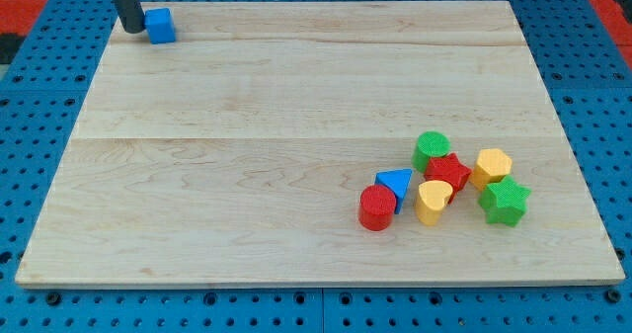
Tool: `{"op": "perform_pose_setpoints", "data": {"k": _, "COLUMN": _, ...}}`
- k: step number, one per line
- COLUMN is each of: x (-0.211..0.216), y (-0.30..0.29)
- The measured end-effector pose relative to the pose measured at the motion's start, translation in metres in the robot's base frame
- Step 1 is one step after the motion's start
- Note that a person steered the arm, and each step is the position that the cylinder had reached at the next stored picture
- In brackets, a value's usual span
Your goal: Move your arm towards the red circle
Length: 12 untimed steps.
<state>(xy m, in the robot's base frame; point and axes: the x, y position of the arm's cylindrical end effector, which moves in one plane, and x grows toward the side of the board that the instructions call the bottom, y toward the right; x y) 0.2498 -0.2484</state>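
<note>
The red circle (376,208) is a short red cylinder at the left end of a cluster of blocks at the board's lower right. My tip (131,29) rests on the board at the view's top left, far from the red circle. It stands just left of a blue cube (160,25), close to or touching it. A blue triangle (396,183) sits against the red circle's upper right side.
The cluster also holds a green cylinder (432,149), a red star (447,170), a yellow heart (433,200), a yellow hexagon (491,166) and a green star (505,200). The wooden board (247,155) lies on a blue perforated table.
</note>
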Motion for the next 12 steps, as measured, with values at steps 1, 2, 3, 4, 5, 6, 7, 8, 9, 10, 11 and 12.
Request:
{"op": "perform_pose_setpoints", "data": {"k": 1, "x": -0.017, "y": -0.003}}
{"op": "perform_pose_setpoints", "data": {"k": 2, "x": -0.028, "y": -0.003}}
{"op": "perform_pose_setpoints", "data": {"k": 3, "x": -0.015, "y": -0.008}}
{"op": "perform_pose_setpoints", "data": {"k": 4, "x": 0.04, "y": -0.009}}
{"op": "perform_pose_setpoints", "data": {"k": 5, "x": 0.079, "y": -0.004}}
{"op": "perform_pose_setpoints", "data": {"k": 6, "x": 0.136, "y": 0.044}}
{"op": "perform_pose_setpoints", "data": {"k": 7, "x": 0.15, "y": 0.12}}
{"op": "perform_pose_setpoints", "data": {"k": 8, "x": 0.207, "y": 0.184}}
{"op": "perform_pose_setpoints", "data": {"k": 9, "x": 0.286, "y": 0.188}}
{"op": "perform_pose_setpoints", "data": {"k": 10, "x": 0.356, "y": 0.191}}
{"op": "perform_pose_setpoints", "data": {"k": 11, "x": 0.369, "y": 0.219}}
{"op": "perform_pose_setpoints", "data": {"k": 12, "x": 0.369, "y": 0.225}}
